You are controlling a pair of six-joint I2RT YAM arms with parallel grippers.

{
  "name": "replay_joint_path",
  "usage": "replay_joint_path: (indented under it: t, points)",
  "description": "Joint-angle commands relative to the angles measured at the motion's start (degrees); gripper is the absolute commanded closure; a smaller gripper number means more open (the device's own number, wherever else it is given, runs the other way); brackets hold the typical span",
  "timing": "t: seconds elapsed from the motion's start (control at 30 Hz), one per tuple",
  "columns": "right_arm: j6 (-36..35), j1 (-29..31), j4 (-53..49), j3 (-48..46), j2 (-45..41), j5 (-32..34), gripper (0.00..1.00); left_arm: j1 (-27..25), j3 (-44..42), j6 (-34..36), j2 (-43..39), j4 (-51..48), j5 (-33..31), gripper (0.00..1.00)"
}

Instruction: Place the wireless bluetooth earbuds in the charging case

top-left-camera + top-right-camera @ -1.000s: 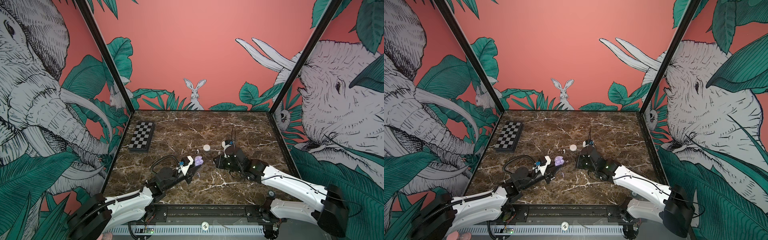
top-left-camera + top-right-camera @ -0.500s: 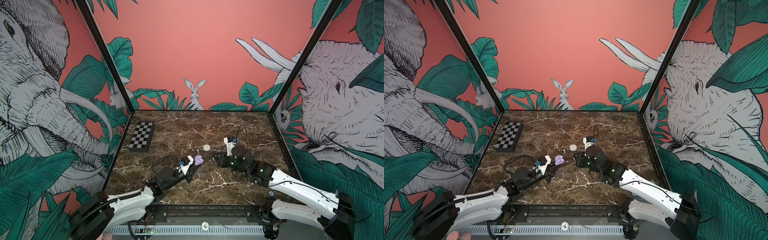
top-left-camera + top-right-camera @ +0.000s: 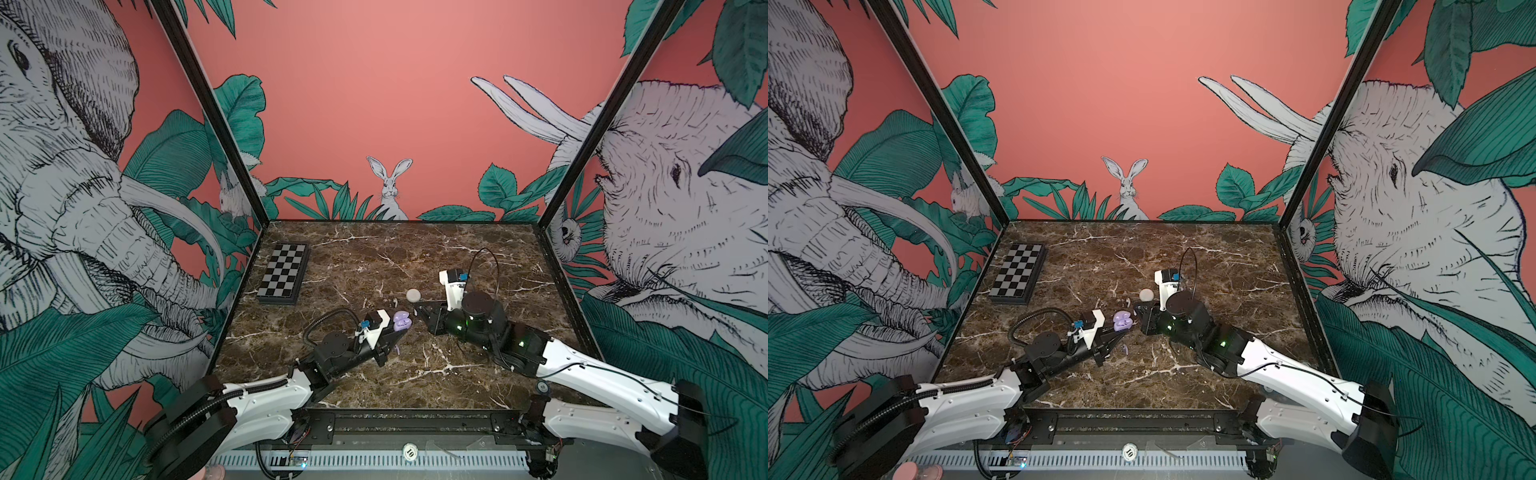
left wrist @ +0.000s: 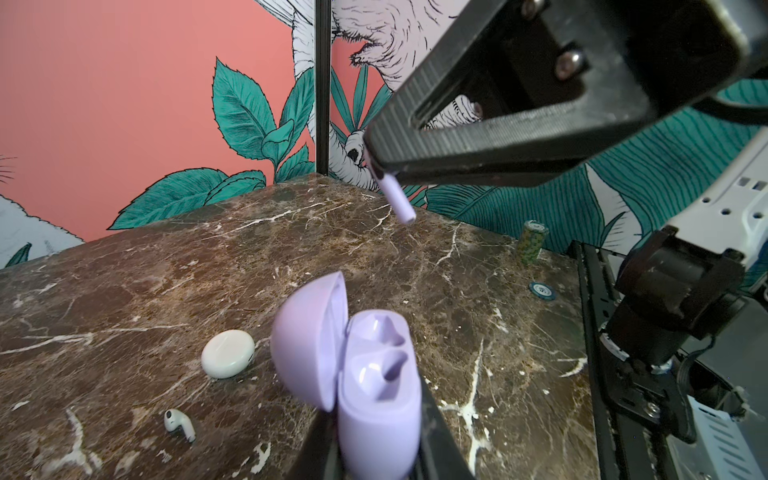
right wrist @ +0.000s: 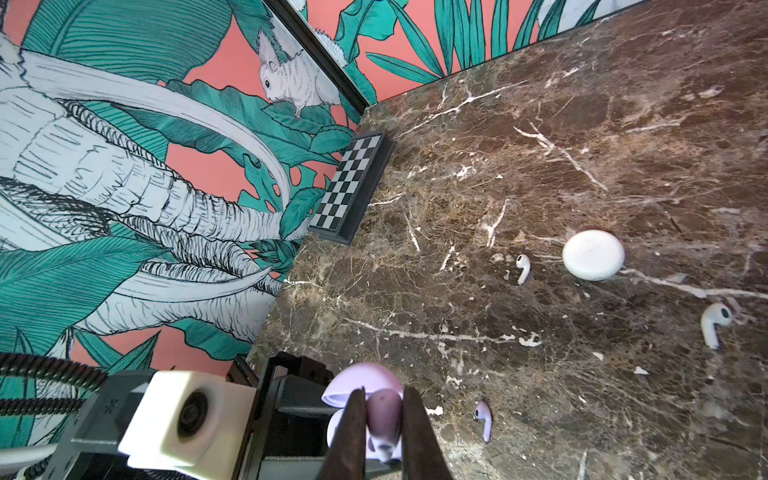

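Observation:
My left gripper [image 4: 379, 451] is shut on the lilac charging case [image 4: 378, 395], held well above the table with its lid [image 4: 307, 340] open and both sockets empty. In both top views the case [image 3: 402, 320] [image 3: 1122, 321] sits between the two grippers. My right gripper [image 5: 384, 428] is shut on a lilac earbud [image 5: 384, 415], higher than the open case and off to its side; its stem [image 4: 399, 199] sticks out below the fingers [image 4: 498, 137]. A second lilac earbud [image 5: 484, 419] lies on the table beside the case. Two white earbuds [image 5: 523, 268] [image 5: 712, 322] lie near a closed white case [image 5: 593, 254].
A folded chessboard [image 3: 284, 274] lies at the back left by the wall. A stack of poker chips [image 4: 532, 247] and a single blue chip [image 4: 542, 290] sit near the table's front right edge. The painted walls enclose the marble table [image 3: 415, 249] on three sides.
The right arm has raised and turned its wrist, bringing the held lilac earbud a little left, closer to the open case. The left arm with the case has stayed put.

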Motion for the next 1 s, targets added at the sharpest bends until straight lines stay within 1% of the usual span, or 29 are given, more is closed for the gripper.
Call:
replay_joint_path:
  t: [0.0, 0.43, 0.97]
  points:
    - [-0.98, 1.06, 3.87, 0.87, 0.77, 1.24, 0.87, -0.27, 1.12, -1.96, -0.11, 4.37, 1.46, 1.0]
    - [-1.43, 2.61, 5.24, 0.42, 1.14, 1.69, 0.87, -0.27, 2.09, -3.63, -0.34, 5.19, 1.26, 1.0]
    - [-1.33, 3.74, 6.43, -0.79, 1.23, 2.43, 0.87, -0.27, 2.44, -6.68, 1.34, 9.04, 1.29, 1.0]
